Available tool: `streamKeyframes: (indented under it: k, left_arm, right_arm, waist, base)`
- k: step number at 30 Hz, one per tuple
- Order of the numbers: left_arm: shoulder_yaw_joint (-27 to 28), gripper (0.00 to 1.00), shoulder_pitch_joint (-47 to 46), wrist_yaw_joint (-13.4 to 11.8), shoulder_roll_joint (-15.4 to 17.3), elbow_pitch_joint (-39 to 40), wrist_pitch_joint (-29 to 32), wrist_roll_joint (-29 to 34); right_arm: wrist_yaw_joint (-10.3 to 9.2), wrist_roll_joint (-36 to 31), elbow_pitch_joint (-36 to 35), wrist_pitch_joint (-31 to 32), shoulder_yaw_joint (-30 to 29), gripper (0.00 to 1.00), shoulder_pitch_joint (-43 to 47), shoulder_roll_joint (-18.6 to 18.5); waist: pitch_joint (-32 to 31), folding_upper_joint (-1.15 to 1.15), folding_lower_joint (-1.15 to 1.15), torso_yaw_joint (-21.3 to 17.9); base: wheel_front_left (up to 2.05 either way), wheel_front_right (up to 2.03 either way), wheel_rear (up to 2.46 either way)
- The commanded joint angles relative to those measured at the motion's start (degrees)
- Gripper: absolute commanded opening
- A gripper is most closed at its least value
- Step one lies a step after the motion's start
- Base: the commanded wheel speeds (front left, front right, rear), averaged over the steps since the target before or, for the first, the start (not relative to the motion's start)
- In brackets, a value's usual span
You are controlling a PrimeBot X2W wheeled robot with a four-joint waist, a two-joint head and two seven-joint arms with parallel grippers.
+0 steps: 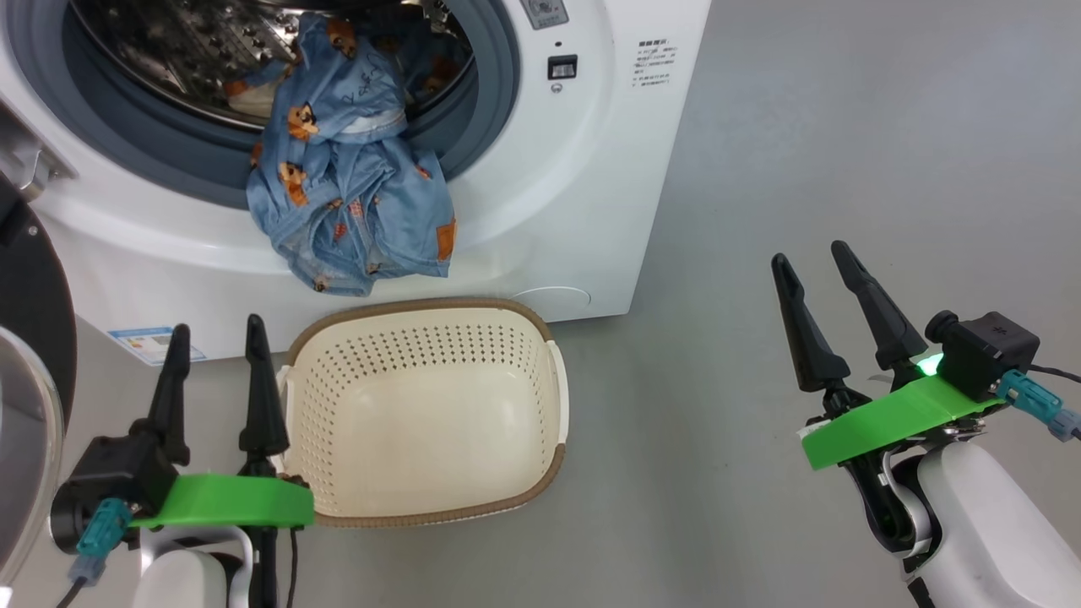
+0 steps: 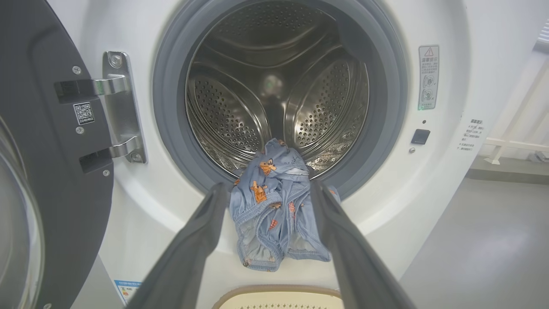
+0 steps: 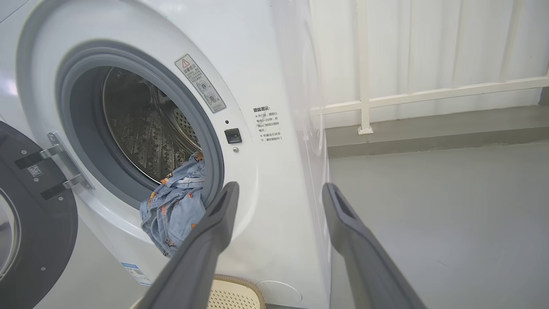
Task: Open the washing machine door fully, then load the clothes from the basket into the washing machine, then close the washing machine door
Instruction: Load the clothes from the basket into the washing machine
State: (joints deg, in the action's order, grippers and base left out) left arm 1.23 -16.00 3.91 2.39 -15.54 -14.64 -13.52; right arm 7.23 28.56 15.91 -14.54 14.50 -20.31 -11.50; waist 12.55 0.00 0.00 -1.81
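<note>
Clothes point(image 1: 355, 194) status, head view: the light blue printed bundle is draped over the lower lip of the washing machine point(image 1: 591, 169) mouth, upper centre of frame, part inside the drum and part hanging down the white front. The basket point(image 1: 422, 306) is seen just below it on the floor with nothing in it. The left gripper point(image 1: 217, 331) is at lower left, beside the basket's left rim, fingers spread and holding nothing. The right gripper point(image 1: 811, 256) is at right, well apart from the machine, likewise spread and empty. The washing machine door point(image 1: 29, 321) is cut off at the left edge.

Left wrist view: the door point(image 2: 55, 171) is swung wide on its hinge point(image 2: 120, 107). The clothes point(image 2: 274, 214) are framed between the two spread fingers, spilling out over the grey ring point(image 2: 171, 128).

Right wrist view: the clothes point(image 3: 176, 210) are seen hanging out of the mouth at lower left. The fingers are parted over bare floor point(image 3: 429, 193).

Progress, as judged: door opening is done and the basket is emptied. Loading is incomplete, since the hanging fabric would be caught by the door. Left to do: the bundle is to be pushed fully in, then the door is to be closed.
</note>
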Motion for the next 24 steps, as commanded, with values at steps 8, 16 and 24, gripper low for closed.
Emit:
streamKeyframes:
  k: [8,16,24]
  left_arm:
    - [1.03,1.0,-0.13,-0.44,0.64,1.65,-0.36,-0.03]
    - [0.86,1.0,-0.32,-0.57,0.58,1.57,-0.36,-0.35]
    - [0.41,1.0,-0.67,-0.48,0.54,0.63,-0.36,-1.07]
  right_arm:
    - [0.25,-0.91,-1.9,-0.46,0.24,1.0,0.75,-0.37]
    - [0.25,-1.1,-1.85,-0.46,0.06,1.0,0.73,-0.3]
    - [0.25,-1.1,-1.82,-0.46,0.09,1.0,0.4,-0.22]
  waist:
    - [0.37,0.0,0.0,0.17]
    - [0.57,0.0,0.0,0.15]
    - [1.37,0.0,0.0,-0.19]
  base:
    - [0.0,0.0,0.0]
    - [0.0,0.0,0.0]
    - [0.0,0.0,0.0]
